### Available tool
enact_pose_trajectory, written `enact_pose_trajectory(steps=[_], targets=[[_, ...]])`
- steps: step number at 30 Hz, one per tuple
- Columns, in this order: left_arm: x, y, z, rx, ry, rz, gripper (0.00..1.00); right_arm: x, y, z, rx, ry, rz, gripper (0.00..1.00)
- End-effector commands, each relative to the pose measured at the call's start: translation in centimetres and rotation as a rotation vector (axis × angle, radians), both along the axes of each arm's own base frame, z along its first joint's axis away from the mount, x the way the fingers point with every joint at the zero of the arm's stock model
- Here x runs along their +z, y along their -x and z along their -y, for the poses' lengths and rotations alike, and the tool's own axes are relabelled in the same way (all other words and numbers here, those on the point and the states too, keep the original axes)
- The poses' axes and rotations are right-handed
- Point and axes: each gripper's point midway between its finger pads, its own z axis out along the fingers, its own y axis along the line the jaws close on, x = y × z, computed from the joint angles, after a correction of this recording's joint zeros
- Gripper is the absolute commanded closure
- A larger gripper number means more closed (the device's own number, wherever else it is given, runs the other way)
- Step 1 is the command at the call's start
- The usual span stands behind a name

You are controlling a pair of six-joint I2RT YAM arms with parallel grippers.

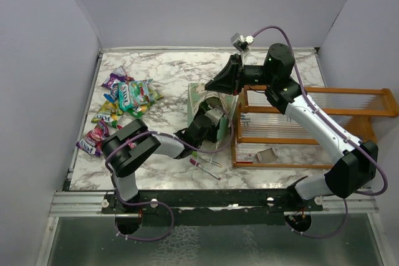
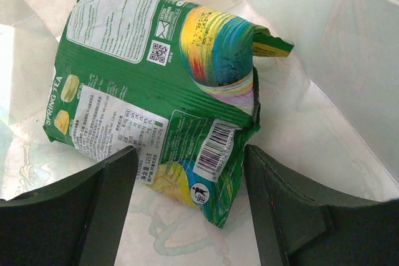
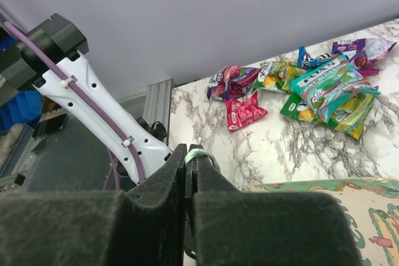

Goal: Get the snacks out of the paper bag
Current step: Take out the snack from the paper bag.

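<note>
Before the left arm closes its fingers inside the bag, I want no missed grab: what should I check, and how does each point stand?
1. Left gripper open: ok, its fingers stand apart.
2. Green shiny snack packet lined up: ok, its lower edge lies in the gap between the fingers.
3. Right gripper shut on the thin pale string handle: ok.
4. Mint-green patterned paper bag open around the packet: ok, its cream inside shows around it.
5. Other packets hidden deeper in the bag: cannot tell, only this one shows.
</note>
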Motion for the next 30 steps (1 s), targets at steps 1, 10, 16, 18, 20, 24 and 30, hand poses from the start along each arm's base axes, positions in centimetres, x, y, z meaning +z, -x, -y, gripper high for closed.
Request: enact_pose_trajectory(steps=[1, 10, 16, 18, 20, 24, 30], targets=[[-2.3, -0.8, -0.6, 0.031, -0.097, -0.026, 0.28, 2.3, 0.6, 0.3, 0.020, -0.042, 0.070, 0.99], [-3.6, -0.5, -1.3, 0.037, -0.110, -0.088, 0.62, 2.7, 0.8, 0.5, 0.011, -0.042, 0.083, 0.99], [0.3, -1.6, -2.0, 0.076, -0.110, -0.020, 0.91, 2.6, 0.7, 0.5, 0.008, -0.041, 0.085, 0.99], [1.9, -1.6, -2.0, 0.072, -0.089, -0.002, 0.95, 2.5, 0.6, 0.5, 0.000, -0.034, 0.087, 0.99], [4.7, -1.5, -1.8, 0.068, -0.037, 0.023, 0.97, 2.3, 0.3, 0.5, -0.017, -0.025, 0.089, 0.99], [9.0, -0.5, -1.7, 0.050, 0.066, 0.049, 1.00, 1.8, -0.2, 0.5, -0.038, -0.013, 0.092, 0.99], [12.3, 2.2, -2.2, -0.016, 0.155, 0.064, 1.00, 1.2, -0.7, 0.3, -0.047, -0.007, 0.085, 0.99]])
